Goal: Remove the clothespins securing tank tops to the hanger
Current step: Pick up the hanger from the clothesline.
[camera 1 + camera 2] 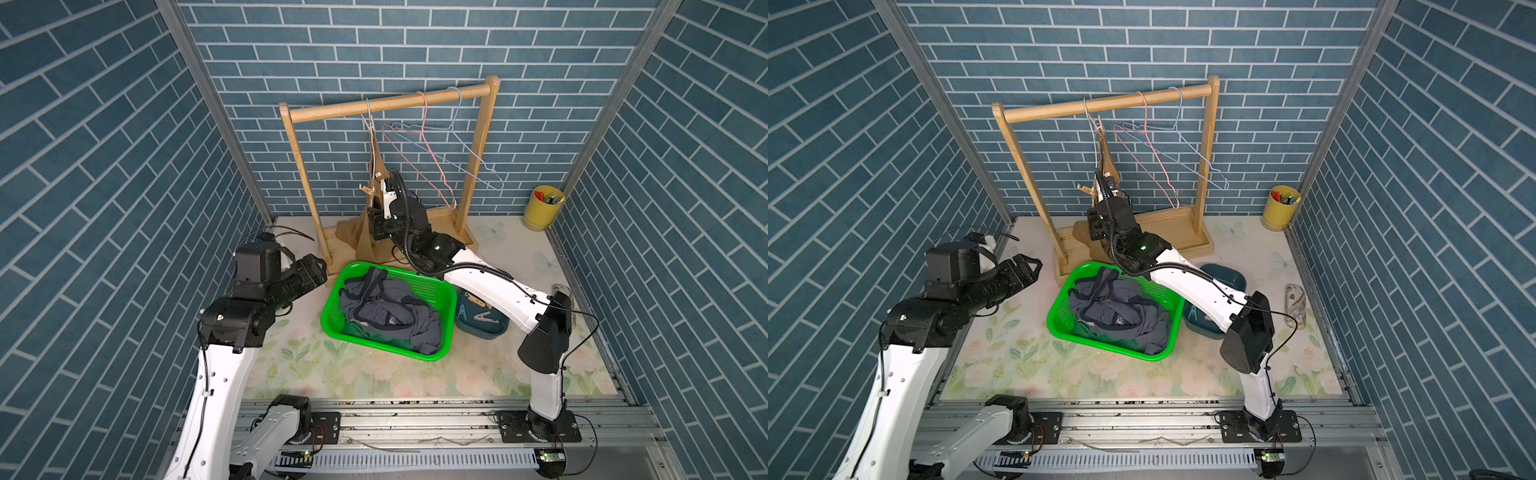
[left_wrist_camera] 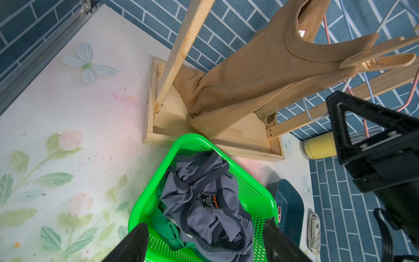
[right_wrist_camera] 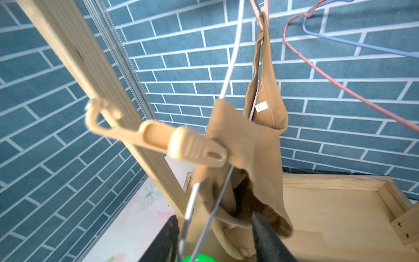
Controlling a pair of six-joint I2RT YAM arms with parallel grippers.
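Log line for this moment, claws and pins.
tan clothespin: clipped on tan top, hanger | right claw: open near it, empty | left claw: open beside green basket holding grey-blue top

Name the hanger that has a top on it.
The pale grey wire hanger, carrying the tan tank top; the pink hanger and blue hanger hang bare.
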